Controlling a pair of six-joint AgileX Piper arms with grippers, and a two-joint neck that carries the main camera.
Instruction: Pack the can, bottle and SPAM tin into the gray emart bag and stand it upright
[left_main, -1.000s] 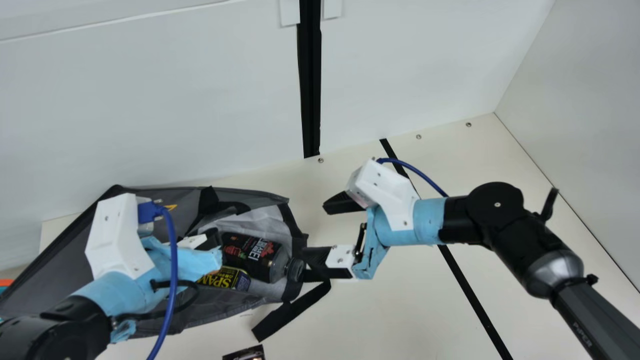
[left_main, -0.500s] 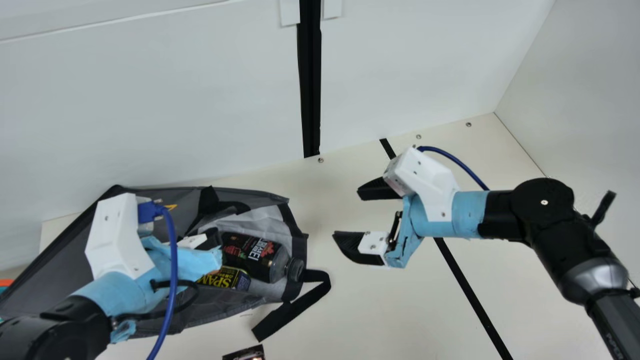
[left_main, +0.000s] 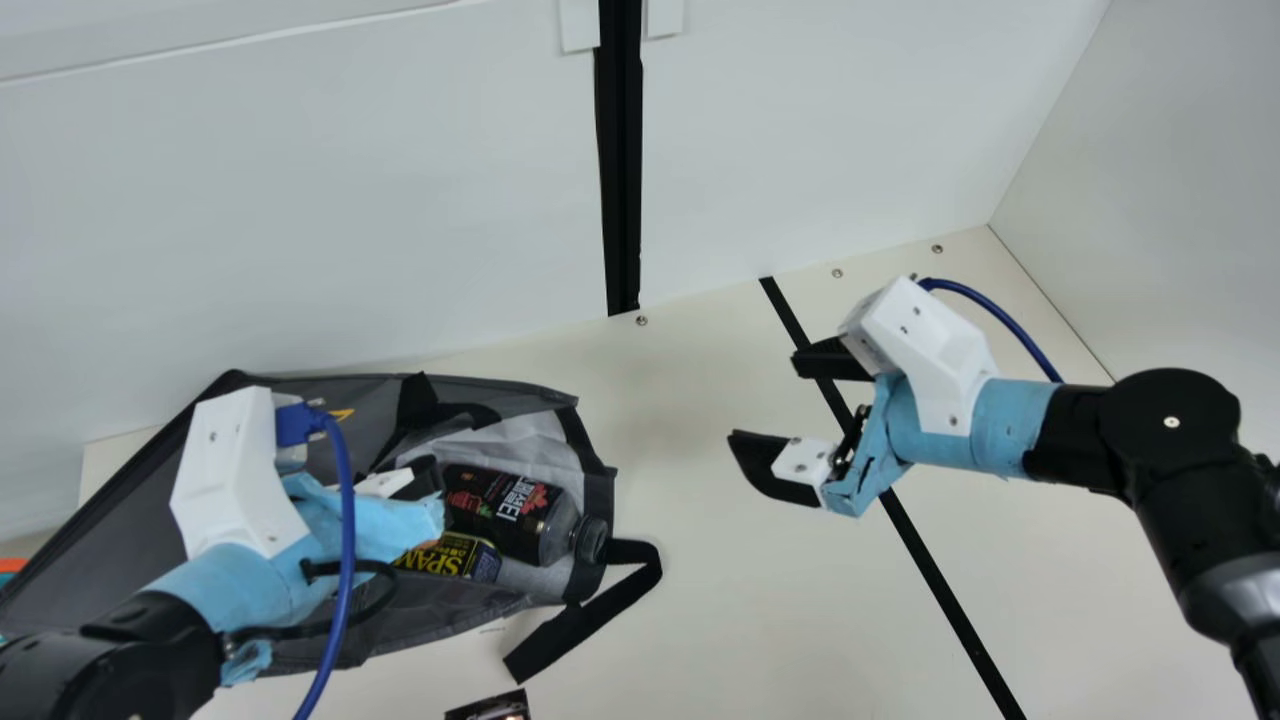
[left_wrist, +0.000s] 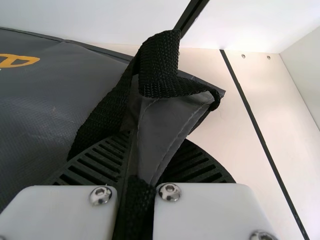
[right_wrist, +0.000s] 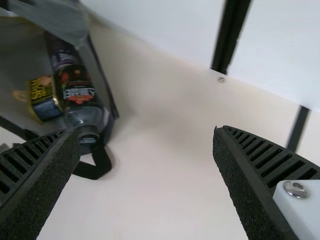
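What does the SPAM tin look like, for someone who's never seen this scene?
Find the gray bag lying at the main view's left, mouth facing right. Just inside lies the dark bottle with red print, and right beside it the SPAM tin. The tin is short, boxy, yellow and blue; the bottle is long, round and capped.

SPAM on the tin (left_main: 452, 557)
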